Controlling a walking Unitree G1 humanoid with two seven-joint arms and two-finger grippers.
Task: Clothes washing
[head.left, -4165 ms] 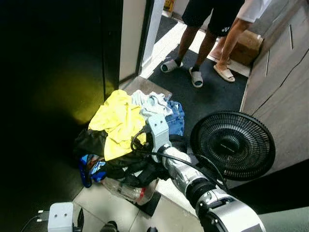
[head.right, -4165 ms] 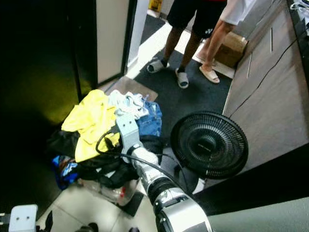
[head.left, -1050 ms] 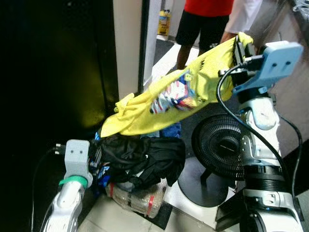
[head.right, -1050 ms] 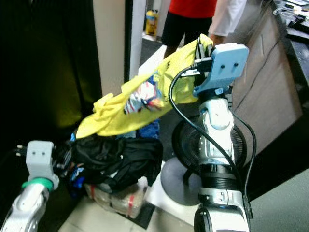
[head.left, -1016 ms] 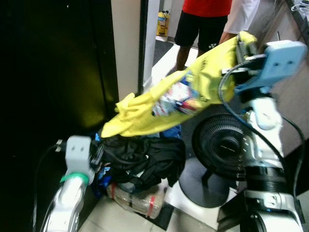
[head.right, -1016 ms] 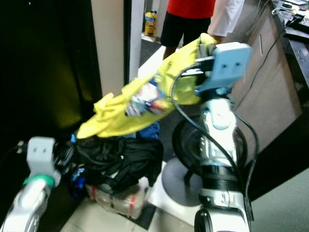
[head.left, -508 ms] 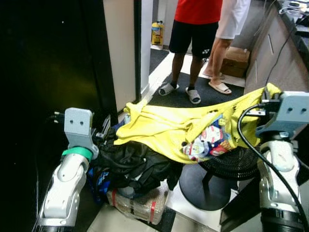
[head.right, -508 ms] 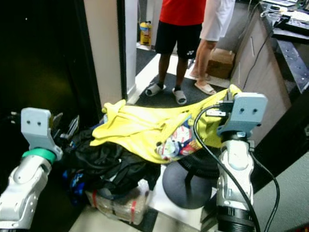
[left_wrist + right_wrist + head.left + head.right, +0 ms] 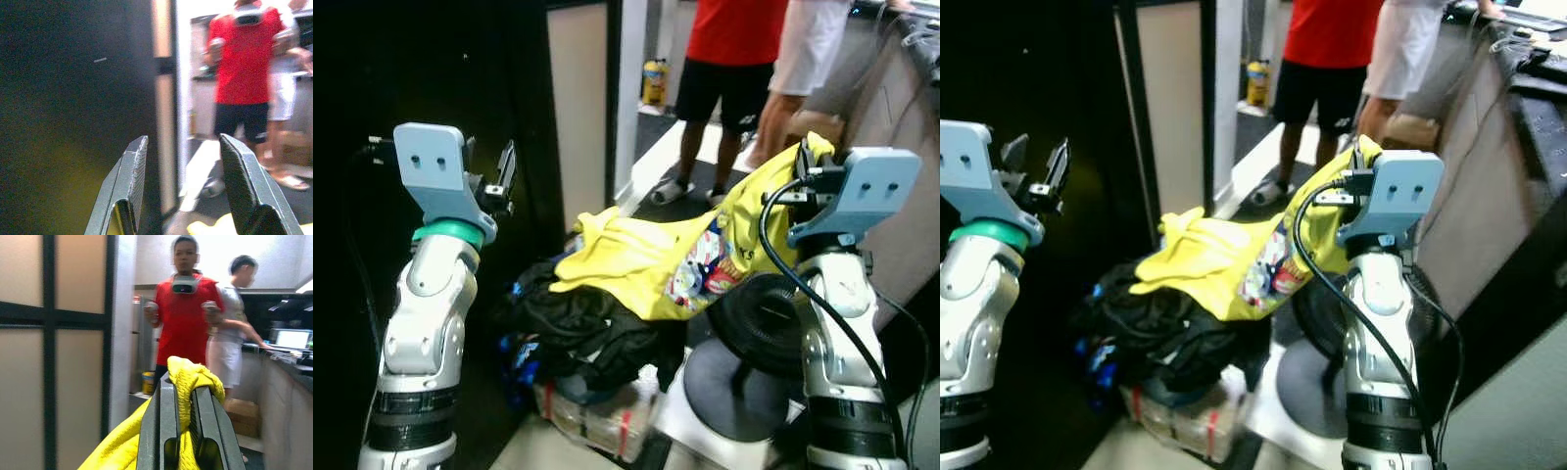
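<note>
One garment is in hand: a yellow shirt [image 9: 685, 264] with a cartoon print, pinched at one bunched edge by the right end effector [image 9: 182, 431], which is raised at about 3 o'clock in the head views. Fingers closed tight on the fold, cloth bulging out above them. Rest of the shirt sags down toward 9 o'clock, its free end draped on the dark clothes pile [image 9: 587, 333] on the floor.

Handling judgement: light, limp, no stiffness; it will swing and trail, and could snag on the black fan [image 9: 766, 318] just beneath it. The single-edge pinch looks secure enough, but a second hold near the low trailing end would gather it better.

Left end effector [image 9: 183, 191] is raised at 10 o'clock, fingers spread wide, holding nothing, pointed at a dark panel [image 9: 431, 78].

View differences: right wrist view shows the grip itself, cloth squeezed between the fingers, plus a person in a red top [image 9: 185, 328] wearing a headset and holding controllers. Head views show the shirt's full drape, the pile and the fan. Left wrist view confirms the empty gap between the fingers.
</note>
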